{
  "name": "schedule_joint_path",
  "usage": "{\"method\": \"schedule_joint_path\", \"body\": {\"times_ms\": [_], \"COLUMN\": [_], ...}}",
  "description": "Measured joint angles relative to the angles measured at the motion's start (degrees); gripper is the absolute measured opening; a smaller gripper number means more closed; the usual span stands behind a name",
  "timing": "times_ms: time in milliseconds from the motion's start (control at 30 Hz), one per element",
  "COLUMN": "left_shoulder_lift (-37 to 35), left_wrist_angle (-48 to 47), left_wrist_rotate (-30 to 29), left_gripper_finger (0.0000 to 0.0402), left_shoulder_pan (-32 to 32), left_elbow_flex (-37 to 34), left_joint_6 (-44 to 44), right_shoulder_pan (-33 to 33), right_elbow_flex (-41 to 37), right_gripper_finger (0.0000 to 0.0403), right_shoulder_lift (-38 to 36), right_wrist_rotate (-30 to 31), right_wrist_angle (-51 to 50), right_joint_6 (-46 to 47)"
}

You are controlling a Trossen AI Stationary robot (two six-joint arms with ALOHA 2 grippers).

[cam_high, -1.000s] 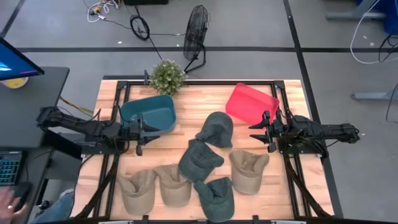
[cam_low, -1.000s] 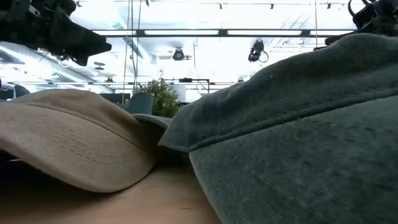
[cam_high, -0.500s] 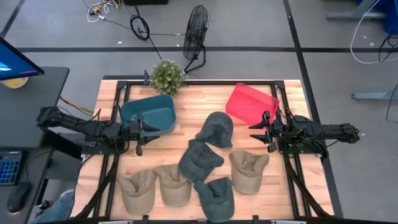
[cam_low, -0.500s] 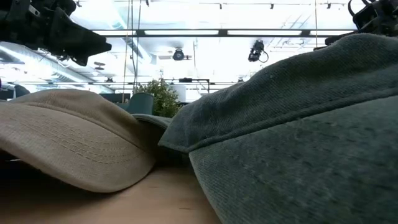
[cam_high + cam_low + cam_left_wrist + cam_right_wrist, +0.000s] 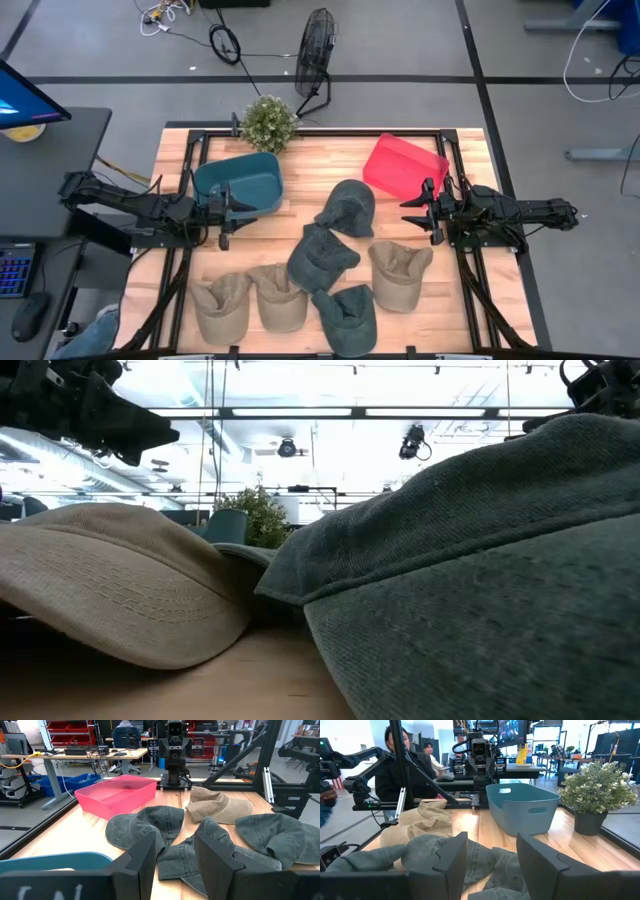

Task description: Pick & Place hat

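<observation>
With both the left gripper (image 5: pixel 222 213) and right gripper (image 5: pixel 425 208) parked open and empty, two overlapped grey-green cloth caps (image 5: pixel 322 258) could've easily been snagged together.

1. 6 caps are on the table: 3 dark grey-green and 3 tan, all loose and a bit slumped.
2. The top grey cap (image 5: pixel 347 207) sits near the middle, just below the gap between the 2 bins.
3. The middle grey cap (image 5: pixel 320 257) lies right under it, edges touching.
4. The bottom grey cap (image 5: pixel 346 317) sits at the front edge.
5. 2 tan caps (image 5: pixel 221 307) (image 5: pixel 277 296) sit side by side at the front left.
6. The third tan cap (image 5: pixel 399 273) lies to the right of the grey ones.
</observation>
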Motion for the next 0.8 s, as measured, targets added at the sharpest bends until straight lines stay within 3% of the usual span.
{"method": "schedule_joint_path", "body": {"times_ms": [800], "left_shoulder_lift": [0.0], "left_wrist_angle": [2.3], "left_wrist_rotate": [0.1], "left_gripper_finger": [0.0138], "left_shoulder_pan": [0.4], "left_elbow_flex": [0.2], "left_joint_6": [-3.3], "right_shoulder_pan": [0.0], "right_elbow_flex": [0.0], "right_gripper_finger": [0.0173], "right_shoulder_lift": [0.0], "right_wrist_rotate": [0.0], "right_wrist_angle": [3.0], "right_joint_6": [-0.5]}}
